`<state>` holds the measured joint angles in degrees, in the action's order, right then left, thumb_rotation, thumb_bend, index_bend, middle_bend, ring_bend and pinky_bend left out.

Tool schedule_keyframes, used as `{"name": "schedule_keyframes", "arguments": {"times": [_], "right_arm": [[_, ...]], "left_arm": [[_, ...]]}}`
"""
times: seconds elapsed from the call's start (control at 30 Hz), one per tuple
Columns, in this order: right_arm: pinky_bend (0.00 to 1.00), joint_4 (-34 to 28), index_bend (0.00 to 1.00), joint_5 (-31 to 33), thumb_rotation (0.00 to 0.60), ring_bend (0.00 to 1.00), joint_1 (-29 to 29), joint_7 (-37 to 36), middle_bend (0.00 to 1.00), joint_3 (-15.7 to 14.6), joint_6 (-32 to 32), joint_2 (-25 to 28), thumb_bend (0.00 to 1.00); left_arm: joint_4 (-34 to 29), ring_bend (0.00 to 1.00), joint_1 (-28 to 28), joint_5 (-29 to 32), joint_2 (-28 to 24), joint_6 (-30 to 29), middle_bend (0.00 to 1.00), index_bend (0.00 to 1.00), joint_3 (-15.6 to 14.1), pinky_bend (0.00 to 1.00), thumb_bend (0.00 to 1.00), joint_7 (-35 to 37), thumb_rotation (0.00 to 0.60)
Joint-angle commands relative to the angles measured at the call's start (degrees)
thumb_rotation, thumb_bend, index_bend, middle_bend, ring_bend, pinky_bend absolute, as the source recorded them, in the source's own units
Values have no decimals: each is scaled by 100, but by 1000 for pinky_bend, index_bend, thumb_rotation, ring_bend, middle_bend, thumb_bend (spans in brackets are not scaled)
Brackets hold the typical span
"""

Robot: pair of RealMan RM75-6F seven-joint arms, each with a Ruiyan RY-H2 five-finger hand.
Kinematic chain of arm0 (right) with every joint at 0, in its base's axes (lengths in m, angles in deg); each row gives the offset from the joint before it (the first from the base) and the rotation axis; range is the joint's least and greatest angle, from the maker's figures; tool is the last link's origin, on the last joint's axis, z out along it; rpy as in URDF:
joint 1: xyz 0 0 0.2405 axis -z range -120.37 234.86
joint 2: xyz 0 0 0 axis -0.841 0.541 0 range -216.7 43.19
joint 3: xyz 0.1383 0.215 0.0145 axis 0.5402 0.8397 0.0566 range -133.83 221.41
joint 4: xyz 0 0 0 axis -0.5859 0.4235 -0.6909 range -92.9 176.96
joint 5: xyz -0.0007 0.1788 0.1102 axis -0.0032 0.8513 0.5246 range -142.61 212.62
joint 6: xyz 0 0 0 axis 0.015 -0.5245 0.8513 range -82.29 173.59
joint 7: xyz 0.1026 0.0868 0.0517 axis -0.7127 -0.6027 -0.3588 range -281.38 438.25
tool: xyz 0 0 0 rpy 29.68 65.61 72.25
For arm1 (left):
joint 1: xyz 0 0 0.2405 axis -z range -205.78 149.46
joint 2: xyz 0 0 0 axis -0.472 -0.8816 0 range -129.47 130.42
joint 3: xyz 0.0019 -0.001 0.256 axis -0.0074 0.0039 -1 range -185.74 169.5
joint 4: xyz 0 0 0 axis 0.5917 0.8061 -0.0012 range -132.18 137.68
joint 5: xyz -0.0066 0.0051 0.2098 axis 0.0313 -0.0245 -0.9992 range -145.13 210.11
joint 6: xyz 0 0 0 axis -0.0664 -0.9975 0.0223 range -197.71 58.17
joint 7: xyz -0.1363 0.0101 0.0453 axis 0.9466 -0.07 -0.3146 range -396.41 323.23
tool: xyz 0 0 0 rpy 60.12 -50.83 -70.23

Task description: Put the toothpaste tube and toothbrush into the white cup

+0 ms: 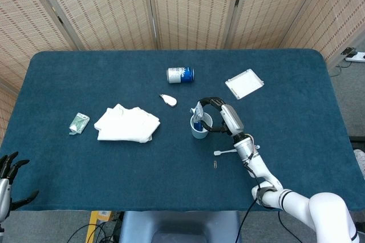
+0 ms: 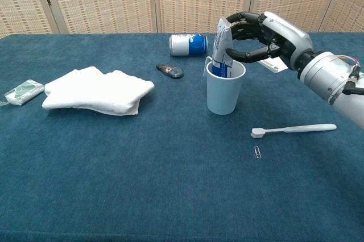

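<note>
Right hand (image 2: 259, 40) grips the blue-and-white toothpaste tube (image 2: 221, 49), upright in the white cup (image 2: 224, 91); toothbrush (image 2: 294, 130) lies nearby

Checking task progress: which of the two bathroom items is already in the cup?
The toothpaste tube: it stands in the white cup, held by the right hand. The toothbrush lies flat on the table.

Right robot hand (image 2: 259, 37): black jointed fingers, silver-grey shell over its back. Wrist section silver, ringed; thin cables run along it at 3 o'clock. Forearm white, glossy, rounded. Left robot hand (image 1: 7, 170): black fingers, pale grey palm.
</note>
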<state>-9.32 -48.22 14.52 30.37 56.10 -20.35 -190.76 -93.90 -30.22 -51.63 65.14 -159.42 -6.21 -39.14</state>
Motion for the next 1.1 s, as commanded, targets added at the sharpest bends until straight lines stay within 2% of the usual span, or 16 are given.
{"name": "schedule_keyframes", "arguments": {"times": [0.03,0.2,0.3,0.47,0.53,0.63,0.7,0.8,1.0,1.1], "right_arm": [[155,-101,179,-34,600,191,40,79,293,-48,11,103,225],[151,-339,176,-113,600,186,162,249,278,-22,-305,313,225],[151,-623,176,-201,600,186,301,513,277,-34,-569,644,237],[151,-1493,179,-221,600,186,606,1167,324,-139,-678,1551,305],[168,-1886,218,-189,600,203,706,1526,350,-222,-577,1931,311],[285,-2418,290,-161,600,292,860,2157,406,-370,-470,2434,312],[400,-2668,334,-190,600,383,980,2558,451,-499,-465,2696,311],[522,-2999,385,-214,600,498,1111,2918,512,-683,-371,3003,305],[688,-3284,408,-207,600,673,1203,3530,614,-914,-84,3281,253],[753,-3281,408,-165,600,707,1165,3795,643,-974,146,3289,223]], "left_arm": [[-9,36,12,-9,6,9,98,257,2,144,205,-11,600],[-31,36,8,-5,-9,-17,98,257,14,144,205,-24,600],[-31,36,-2,21,-19,-21,98,257,17,144,204,-18,600],[-19,36,9,37,-2,11,98,257,10,144,204,-32,600],[-19,36,22,29,9,21,98,257,14,144,205,-44,600],[-27,36,46,20,23,38,98,257,23,144,205,-67,600],[-40,36,66,9,31,52,98,257,29,144,205,-81,600],[-54,36,88,-4,36,65,98,257,35,144,205,-110,600],[-98,36,107,-34,38,68,98,257,27,144,205,-153,600],[-118,36,104,-50,37,55,98,257,18,144,205,-166,600]]}}
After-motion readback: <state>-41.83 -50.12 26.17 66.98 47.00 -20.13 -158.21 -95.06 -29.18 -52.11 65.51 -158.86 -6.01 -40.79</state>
